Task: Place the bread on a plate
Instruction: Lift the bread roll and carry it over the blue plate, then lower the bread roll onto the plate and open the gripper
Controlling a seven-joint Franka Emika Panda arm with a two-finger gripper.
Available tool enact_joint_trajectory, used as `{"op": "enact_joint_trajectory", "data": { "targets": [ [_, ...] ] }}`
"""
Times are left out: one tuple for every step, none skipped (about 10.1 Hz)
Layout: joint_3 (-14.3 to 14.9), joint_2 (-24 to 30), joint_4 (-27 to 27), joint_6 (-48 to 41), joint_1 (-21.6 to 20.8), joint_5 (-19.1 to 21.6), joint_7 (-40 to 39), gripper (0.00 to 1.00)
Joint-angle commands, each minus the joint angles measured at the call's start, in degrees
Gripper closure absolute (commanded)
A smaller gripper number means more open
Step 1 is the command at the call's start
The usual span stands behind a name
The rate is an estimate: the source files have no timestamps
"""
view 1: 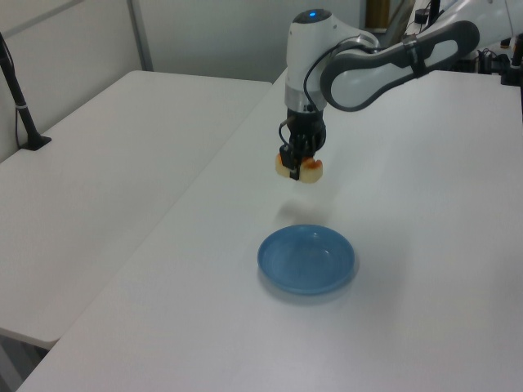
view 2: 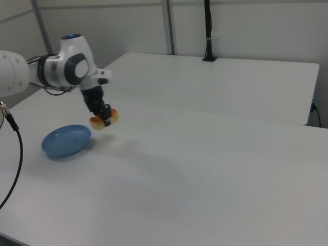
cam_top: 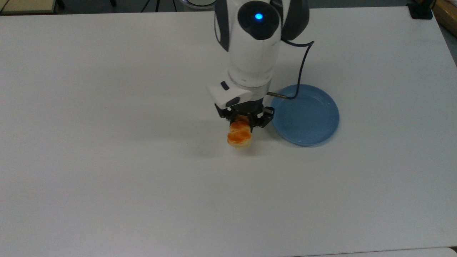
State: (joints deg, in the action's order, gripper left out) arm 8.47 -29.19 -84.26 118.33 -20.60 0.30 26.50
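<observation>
The bread [cam_top: 239, 135], a small pale-yellow bun with orange-brown glazed tops, hangs in the air above the white table with my gripper [cam_top: 245, 120] shut on it. Its shadow lies on the table below it. In the left view the bread [view 1: 299, 168] hangs above and behind the blue plate [view 1: 307, 259], held by the gripper [view 1: 297, 160]. In the top view the round blue plate [cam_top: 307, 116] lies just to the right of the bread, with nothing on it. From the right view, the bread [view 2: 104, 119] is up and to the right of the plate [view 2: 65, 140], with the gripper [view 2: 102, 113] on it.
A black cable [cam_top: 301, 67] loops from the arm's wrist over the plate's left rim in the top view. A second white table [view 1: 98, 188] adjoins on the left view's left, with a black post [view 1: 16, 94] on it.
</observation>
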Motion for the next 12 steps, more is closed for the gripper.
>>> {"op": "enact_joint_trajectory", "data": {
  "targets": [
    [0.8,1.2,-0.8,-2.1,-7.7,-0.6,6.0,0.5],
    [0.8,0.8,-0.9,-1.9,-10.1,-0.6,7.8,0.5],
    [0.8,0.2,-0.9,-1.5,-12.5,-0.6,9.8,0.5],
    [0.8,-0.7,-0.9,-1.4,-14.4,-1.0,11.4,0.49],
    [0.8,-1.0,-1.0,-1.2,-16.3,-2.4,13.5,0.49],
    [0.8,-2.8,-0.9,-0.9,-17.5,-3.3,15.7,0.47],
    [0.8,-4.1,-0.8,0.5,-18.0,-4.0,17.4,0.47],
    [0.8,-4.5,-0.8,2.8,-18.2,-5.1,20.0,0.44],
    [0.8,-4.8,-0.9,3.3,-18.7,-6.7,22.0,0.37],
    [0.8,-5.6,-0.8,3.4,-18.7,-7.5,23.1,0.12],
    [0.8,-5.6,-0.8,3.7,-18.7,-8.3,23.6,0.0],
    [0.8,-5.6,-0.9,3.7,-18.7,-8.9,23.6,0.0]
  ]
}}
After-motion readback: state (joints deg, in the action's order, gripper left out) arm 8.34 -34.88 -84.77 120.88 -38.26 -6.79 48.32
